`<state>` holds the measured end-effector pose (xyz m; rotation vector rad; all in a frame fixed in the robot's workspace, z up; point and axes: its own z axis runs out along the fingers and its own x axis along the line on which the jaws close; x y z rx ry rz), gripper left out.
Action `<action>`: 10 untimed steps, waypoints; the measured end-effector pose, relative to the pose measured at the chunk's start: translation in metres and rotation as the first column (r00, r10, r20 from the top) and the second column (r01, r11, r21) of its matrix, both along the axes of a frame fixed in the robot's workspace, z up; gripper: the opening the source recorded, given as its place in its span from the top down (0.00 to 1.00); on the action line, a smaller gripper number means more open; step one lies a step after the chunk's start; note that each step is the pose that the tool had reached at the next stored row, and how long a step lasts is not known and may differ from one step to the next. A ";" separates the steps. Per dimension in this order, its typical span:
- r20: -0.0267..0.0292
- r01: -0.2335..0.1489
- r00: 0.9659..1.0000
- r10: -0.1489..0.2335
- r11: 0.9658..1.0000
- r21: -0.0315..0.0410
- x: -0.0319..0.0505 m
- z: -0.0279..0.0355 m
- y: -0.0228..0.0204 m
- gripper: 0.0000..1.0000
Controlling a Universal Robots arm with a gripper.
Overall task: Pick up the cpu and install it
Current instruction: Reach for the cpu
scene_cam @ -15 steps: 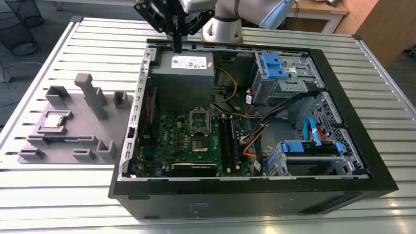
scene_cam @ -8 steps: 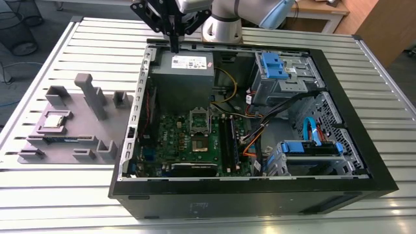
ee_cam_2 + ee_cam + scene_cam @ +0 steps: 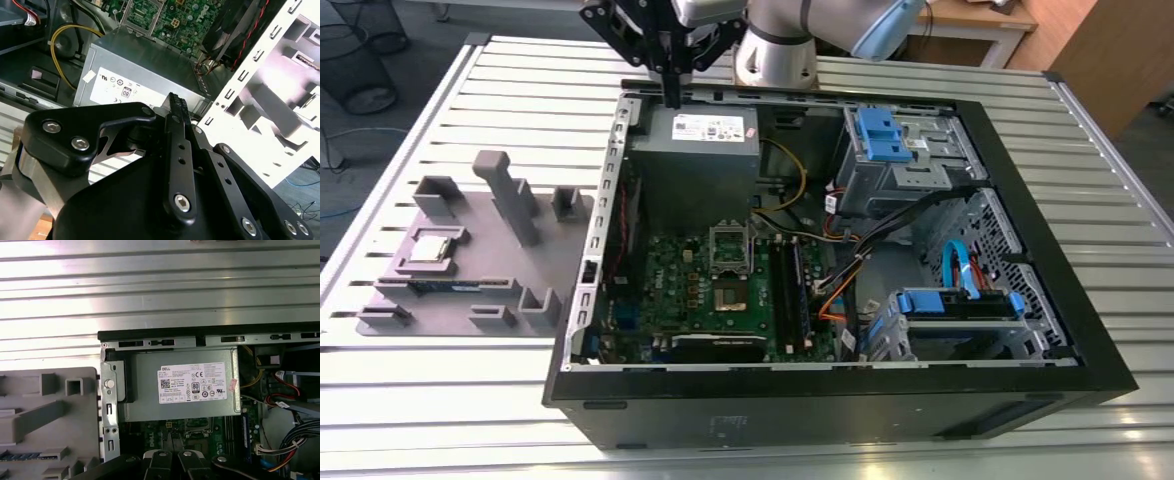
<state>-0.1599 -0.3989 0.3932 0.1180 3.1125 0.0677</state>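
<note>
The jaws hang pressed together with nothing between them, tips just above the grey power-supply box [image 3: 698, 150] by the rim of the open computer case [image 3: 854, 400]. The cpu [image 3: 434, 247], a small silvery square with no long axis, lies flat, face up, in a grey fixture [image 3: 487, 265] on the desk [image 3: 454, 385], well apart toward the exterior view's left.

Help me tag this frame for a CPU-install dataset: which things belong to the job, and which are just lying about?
Belong to the job: the cpu in the grey holder tray; the socket frame on the motherboard; the gripper, shut and empty, near the power supply.

Just lying about: the power supply; the memory stick in the tray; the blue drive cages; the yellow cable.
</note>
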 end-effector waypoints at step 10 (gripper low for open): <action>0.000 0.000 1.000 0.000 1.000 0.000 -0.0027 0.0000 0.0000 0.89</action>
